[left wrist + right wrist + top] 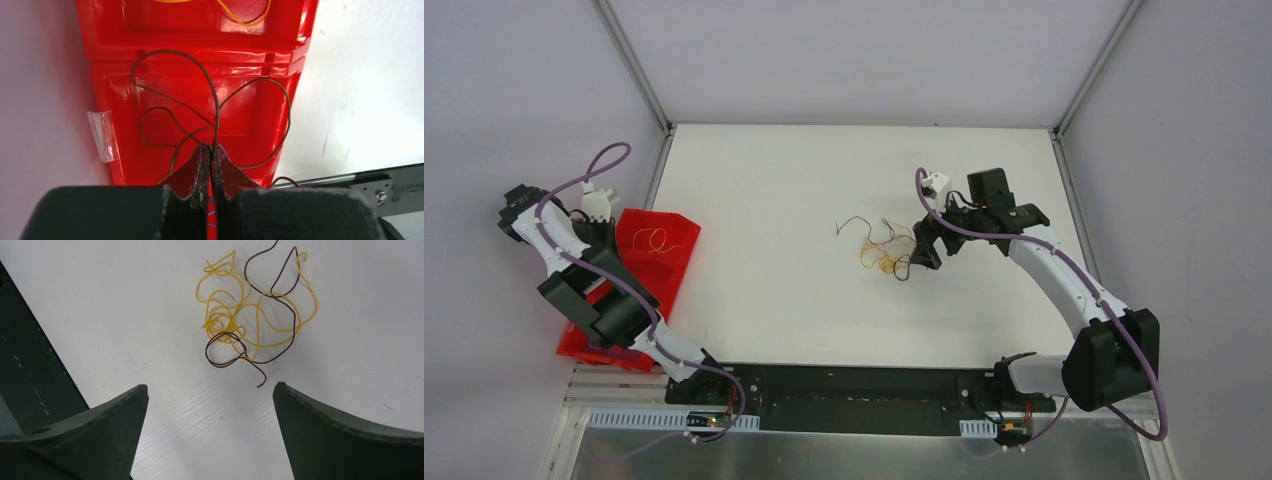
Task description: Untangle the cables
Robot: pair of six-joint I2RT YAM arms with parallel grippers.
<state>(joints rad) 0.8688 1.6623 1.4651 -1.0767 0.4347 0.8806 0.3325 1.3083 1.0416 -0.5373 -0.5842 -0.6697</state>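
Note:
Over the middle compartment of a red bin [125, 100], my left gripper [211, 148] is shut on a thin dark cable [216, 105], whose loops spread out in front of the fingertips. A yellow cable [243, 23] lies in the bin's far compartment [659, 240]. A tangle of yellow and dark cables [886, 252] sits on the white table near the middle. My right gripper [210, 387] stands wide open just short of that tangle [235, 325], touching nothing. One dark strand end [260, 382] points toward the right finger. In the overhead view the right gripper [927, 248] is at the tangle's right side.
The red bin [639, 270] sits at the table's left edge, partly under the left arm. A scrap of clear tape [102, 135] sticks to its outer wall. A black base plate [854, 385] runs along the near edge. Metal frame posts [634, 65] rise at the back corners.

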